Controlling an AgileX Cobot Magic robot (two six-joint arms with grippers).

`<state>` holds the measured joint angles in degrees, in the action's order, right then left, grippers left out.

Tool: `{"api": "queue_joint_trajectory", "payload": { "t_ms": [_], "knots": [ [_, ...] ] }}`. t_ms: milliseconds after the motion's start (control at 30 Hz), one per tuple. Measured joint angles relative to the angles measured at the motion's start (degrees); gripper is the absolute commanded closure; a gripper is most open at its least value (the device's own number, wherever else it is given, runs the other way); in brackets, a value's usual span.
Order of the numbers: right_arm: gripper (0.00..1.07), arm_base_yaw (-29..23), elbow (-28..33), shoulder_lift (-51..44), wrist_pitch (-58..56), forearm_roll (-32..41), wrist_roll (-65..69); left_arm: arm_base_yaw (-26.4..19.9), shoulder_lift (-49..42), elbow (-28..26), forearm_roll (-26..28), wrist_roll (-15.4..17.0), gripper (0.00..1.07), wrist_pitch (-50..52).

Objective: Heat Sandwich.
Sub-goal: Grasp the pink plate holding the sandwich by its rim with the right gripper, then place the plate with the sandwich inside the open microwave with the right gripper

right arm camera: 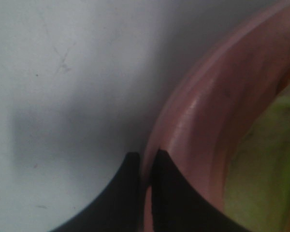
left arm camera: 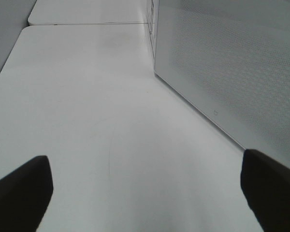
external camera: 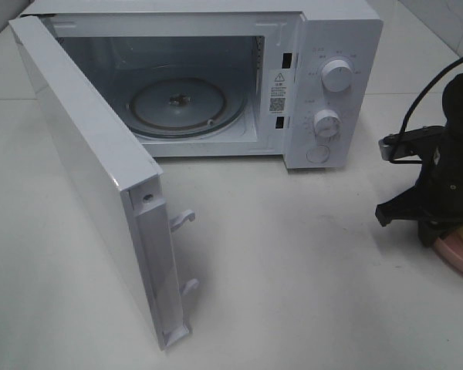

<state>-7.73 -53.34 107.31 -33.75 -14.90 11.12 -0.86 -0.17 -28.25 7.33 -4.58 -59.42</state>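
Observation:
My right gripper (right arm camera: 146, 169) is shut on the rim of a pink plate (right arm camera: 203, 121); one fingertip lies outside the rim and one inside. The sandwich (right arm camera: 266, 164) on that plate shows only as a green-yellow blur close to the camera. In the exterior high view the right gripper (external camera: 434, 231) hangs over the plate (external camera: 457, 259) at the table's right edge and hides most of it. My left gripper (left arm camera: 145, 193) is open, its fingertips (left arm camera: 19, 193) wide apart over bare table beside the microwave door (left arm camera: 232, 63).
The white microwave (external camera: 324, 85) stands at the back with its door (external camera: 92, 177) swung wide open to the left. Its glass turntable (external camera: 187, 106) holds nothing. White tabletop (external camera: 293, 262) stretches between the door and the plate.

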Motion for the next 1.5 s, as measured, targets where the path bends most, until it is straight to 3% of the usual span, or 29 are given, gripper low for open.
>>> {"api": "queue_joint_trajectory", "payload": {
  "t_ms": [367,867,1167,1500],
  "knots": [
    [1.07,-0.74,0.00,-3.44,-4.76,-6.30,4.64,0.00,0.00,0.00,0.00,0.00,0.03,0.00],
    [1.07,-7.22,0.57,-9.34,-11.52,-9.34,6.76,0.00,0.00,0.00,0.00,0.00,0.03,0.00],
    [1.07,-11.17,5.84,-15.87,-12.49,-9.40,6.76,0.00,0.00,0.00,0.00,0.00,0.03,0.00],
    [1.07,-18.85,13.01,-23.49,-13.75,-8.94,6.70,0.00,0.00,0.00,0.00,0.00,0.03,0.00]
  ]
}}
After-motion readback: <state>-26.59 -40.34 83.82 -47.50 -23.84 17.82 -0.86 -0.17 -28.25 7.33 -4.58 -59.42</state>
